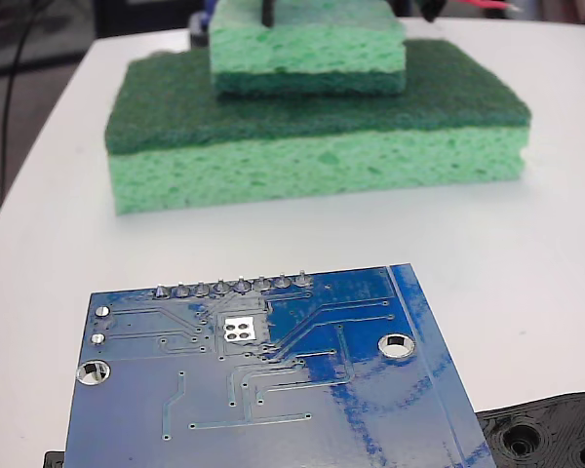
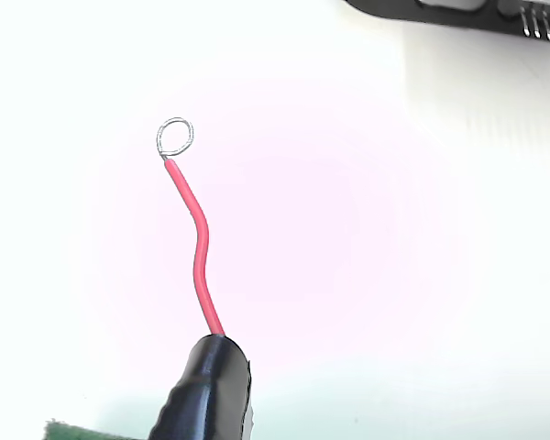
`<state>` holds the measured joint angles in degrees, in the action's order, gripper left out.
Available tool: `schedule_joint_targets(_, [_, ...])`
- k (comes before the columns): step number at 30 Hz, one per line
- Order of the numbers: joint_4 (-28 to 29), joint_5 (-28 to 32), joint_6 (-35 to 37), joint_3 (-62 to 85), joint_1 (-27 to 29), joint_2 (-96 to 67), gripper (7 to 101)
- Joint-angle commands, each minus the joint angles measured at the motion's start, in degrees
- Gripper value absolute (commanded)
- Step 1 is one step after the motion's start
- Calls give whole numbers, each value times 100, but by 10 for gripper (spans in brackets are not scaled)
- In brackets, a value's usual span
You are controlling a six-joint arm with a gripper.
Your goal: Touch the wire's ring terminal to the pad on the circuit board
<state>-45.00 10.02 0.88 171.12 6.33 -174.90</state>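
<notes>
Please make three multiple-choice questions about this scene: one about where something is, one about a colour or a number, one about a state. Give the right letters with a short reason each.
1. In the fixed view, where do the sponges stand relative to the circuit board?
A. Behind it, farther from the camera
B. On top of it
C. In front of it, nearer the camera

2. How many dark dots does the pad show?
A. Two
B. Four
C. Six

3. In the wrist view, what is the state of the ring terminal?
A. Pressed on the pad
B. Hanging free over the white table
C. Stuck in a sponge

Answers:
1 A: the sponges sit above the board in the picture, across bare table.
2 B: four dots in a square.
3 B: the wire ends over plain white; no board is under it.
</notes>
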Motion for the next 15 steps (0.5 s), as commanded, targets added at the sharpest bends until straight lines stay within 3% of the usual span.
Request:
schedule_joint_targets(1, [35, -97, -44, 44, 18, -9, 1003])
schedule_joint_targets(15, [53, -308, -176, 44, 18, -9, 1003])
